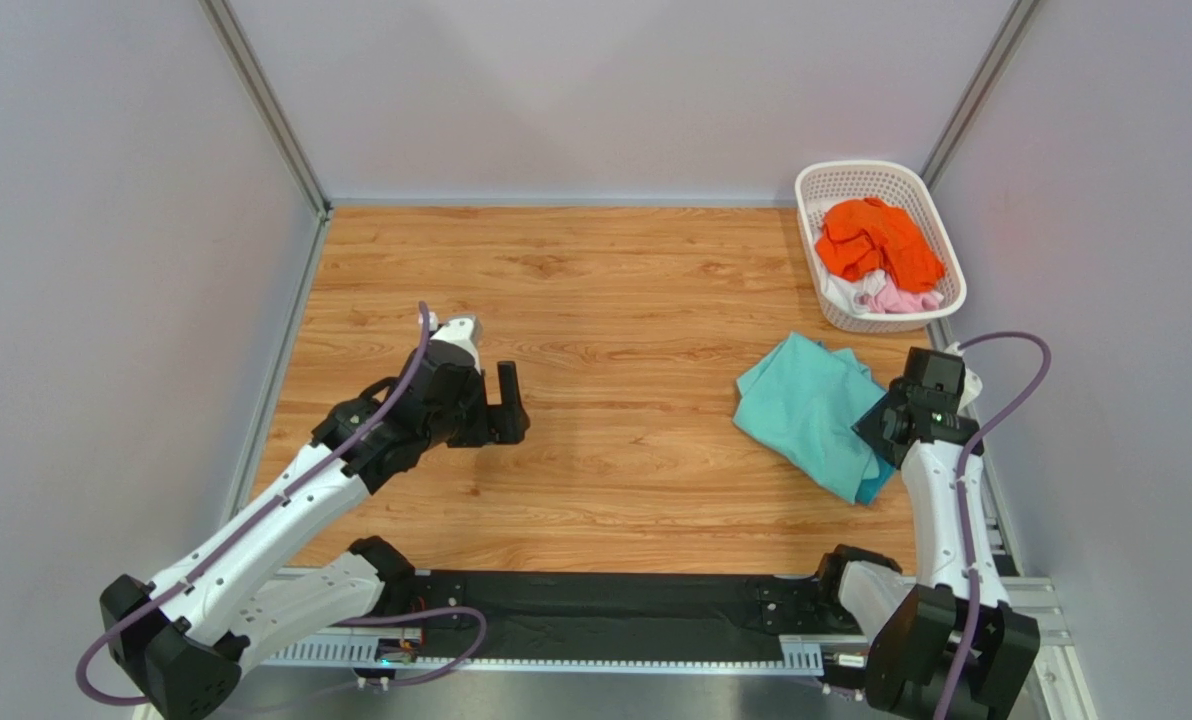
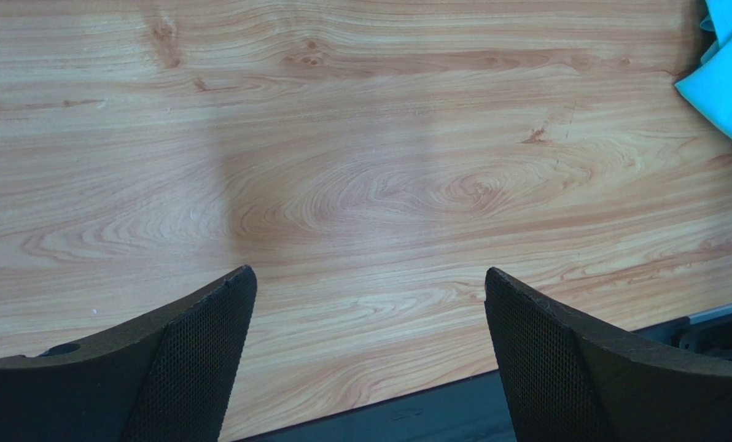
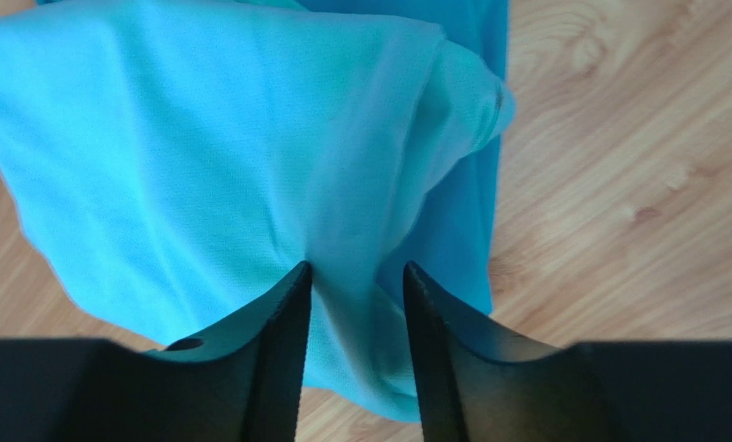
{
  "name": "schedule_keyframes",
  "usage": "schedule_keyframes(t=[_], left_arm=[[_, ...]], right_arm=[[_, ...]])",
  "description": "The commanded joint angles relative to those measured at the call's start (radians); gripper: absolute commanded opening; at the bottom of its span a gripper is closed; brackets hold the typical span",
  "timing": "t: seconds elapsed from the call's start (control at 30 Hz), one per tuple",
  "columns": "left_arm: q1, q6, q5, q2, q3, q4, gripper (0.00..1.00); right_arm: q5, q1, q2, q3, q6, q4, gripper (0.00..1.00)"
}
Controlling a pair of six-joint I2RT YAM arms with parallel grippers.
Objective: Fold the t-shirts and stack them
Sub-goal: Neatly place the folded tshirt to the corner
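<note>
A mint green t-shirt (image 1: 801, 402) lies roughly folded on the table's right side, over a darker teal blue t-shirt (image 1: 867, 483). My right gripper (image 1: 876, 426) sits at their right edge. In the right wrist view its jaws (image 3: 356, 269) stand a little apart, with a raised fold of the mint shirt (image 3: 185, 157) loose between them and the teal blue cloth (image 3: 462, 239) behind. An orange t-shirt (image 1: 876, 240) and pink and white cloth (image 1: 897, 299) lie in the basket. My left gripper (image 1: 506, 405) (image 2: 370, 276) hangs wide open over bare wood, holding nothing, with the mint shirt's edge (image 2: 731, 74) far to its right.
The white lattice basket (image 1: 858, 170) stands at the back right corner, just behind the mint shirt. Grey walls enclose the wooden table (image 1: 602, 300) on three sides. A black rail (image 1: 602, 608) runs along the near edge between the arm bases.
</note>
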Motion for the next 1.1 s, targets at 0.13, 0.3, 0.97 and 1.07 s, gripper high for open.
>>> schedule_keyframes(t=[0.13,0.3,0.97,1.07], left_arm=[[0.003,0.024,0.013,0.01,0.017,0.007,1.0],[0.003,0.024,0.01,0.007,0.017,0.01,1.0],[0.003,0.018,0.024,0.005,0.007,0.01,1.0],[0.003,0.016,0.025,0.004,0.004,0.008,1.0]], right_arm=[[0.214,-0.005,-0.031,0.056,0.052,-0.095,0.75],[0.166,-0.005,-0.039,0.185,-0.01,-0.186,1.0],[-0.105,-0.052,0.257,0.089,0.04,0.141,1.0],[-0.06,-0.072,0.338,0.075,0.028,0.172,1.0]])
